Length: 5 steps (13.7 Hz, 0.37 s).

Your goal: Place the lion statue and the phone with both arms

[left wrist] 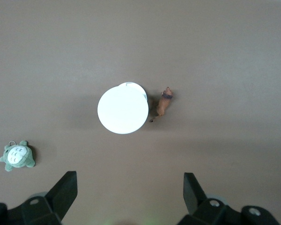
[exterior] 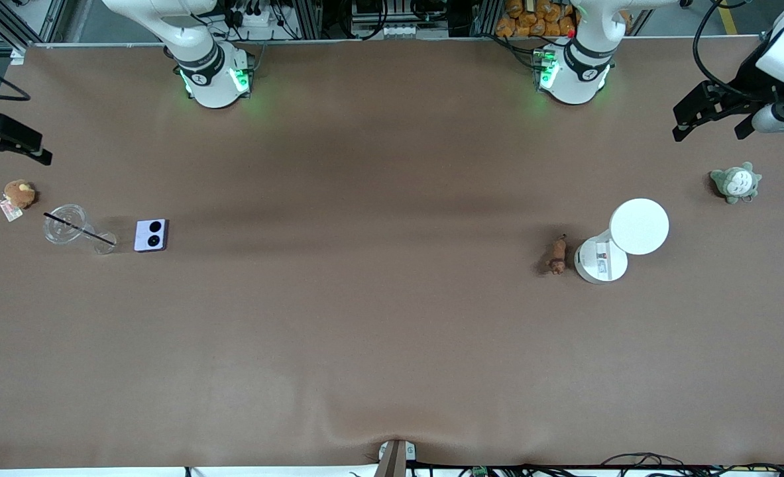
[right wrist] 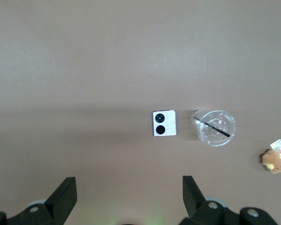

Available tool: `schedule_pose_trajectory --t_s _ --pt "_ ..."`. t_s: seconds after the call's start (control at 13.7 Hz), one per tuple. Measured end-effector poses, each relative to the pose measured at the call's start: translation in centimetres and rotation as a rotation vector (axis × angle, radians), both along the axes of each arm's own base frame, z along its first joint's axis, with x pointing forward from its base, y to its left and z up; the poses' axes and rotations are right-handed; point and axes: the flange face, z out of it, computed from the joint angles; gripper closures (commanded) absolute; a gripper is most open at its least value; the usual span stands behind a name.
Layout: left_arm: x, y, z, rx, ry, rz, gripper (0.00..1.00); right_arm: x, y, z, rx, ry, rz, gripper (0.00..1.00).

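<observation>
Seen from the front, the lion statue (exterior: 557,256) lies beside a white lamp (exterior: 622,240) toward the left arm's end of the table; the phone (exterior: 151,235) lies flat beside a clear cup (exterior: 73,228) toward the right arm's end. High over the table's ends, the left gripper (exterior: 713,119) and right gripper (exterior: 4,142) both hang spread and empty.

From the left wrist, the lion statue (left wrist: 163,104) looks hard, light and narrow, best pinched across its body.

From the right wrist, the phone (right wrist: 164,123) looks stiff, slick and thin, best gripped across its edges.
</observation>
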Motion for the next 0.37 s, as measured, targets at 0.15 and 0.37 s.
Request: schedule_pose_trajectory --t_s 0.15,0.37 --pt "0.0 0.0 0.4 -0.001 -0.008 0.000 0.00 -0.4 0.5 -0.2 -0.021 -0.014 0.013 0.00" --pt "0.2 0.0 0.3 -0.001 -0.008 0.000 0.00 -0.2 -0.5 1.3 -0.028 -0.055 -0.005 0.00"
